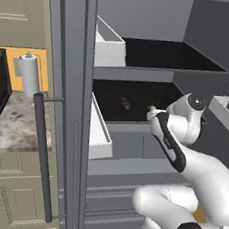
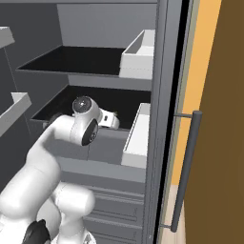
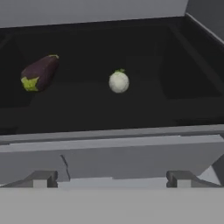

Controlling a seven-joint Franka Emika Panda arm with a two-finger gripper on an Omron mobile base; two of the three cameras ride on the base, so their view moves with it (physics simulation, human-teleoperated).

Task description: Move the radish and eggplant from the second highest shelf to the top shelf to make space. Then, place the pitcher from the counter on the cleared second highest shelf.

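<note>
Black second highest shelf still has both veggies on it: the eggplant lies toward its back left, the radish just right of that, apart from it. The gripper sits at the shelf's front edge, jaws wide, holding nothing.
</note>
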